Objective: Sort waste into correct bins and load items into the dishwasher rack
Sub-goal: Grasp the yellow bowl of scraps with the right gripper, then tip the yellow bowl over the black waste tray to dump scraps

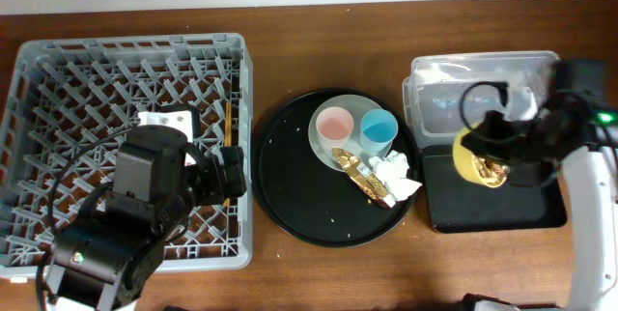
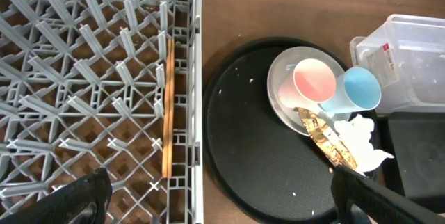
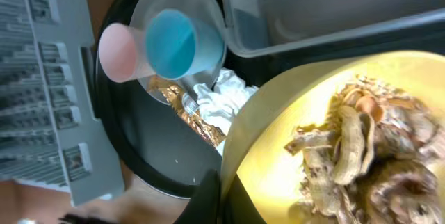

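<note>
My right gripper [image 1: 483,147] is shut on the rim of the small yellow bowl [image 1: 470,156], held tilted over the black rectangular tray [image 1: 502,210]; tan food scraps [image 3: 361,154] lie inside the bowl [image 3: 278,147]. The clear tub [image 1: 454,89] is behind it. On the round black tray [image 1: 290,185] sit the pale plate [image 1: 323,147], the pink cup [image 1: 335,126], the light blue cup [image 1: 379,129], the gold-brown wrapper [image 1: 359,171] and white tissue [image 1: 398,176]. Chopsticks [image 2: 167,106] lie in the grey rack [image 1: 58,89]. My left gripper [image 2: 219,196] is open over the rack's right edge.
The rack fills the left side of the brown wooden table [image 1: 319,31]. A small white part [image 1: 166,118] of my left arm shows above the rack. White crumbs dot the round black tray.
</note>
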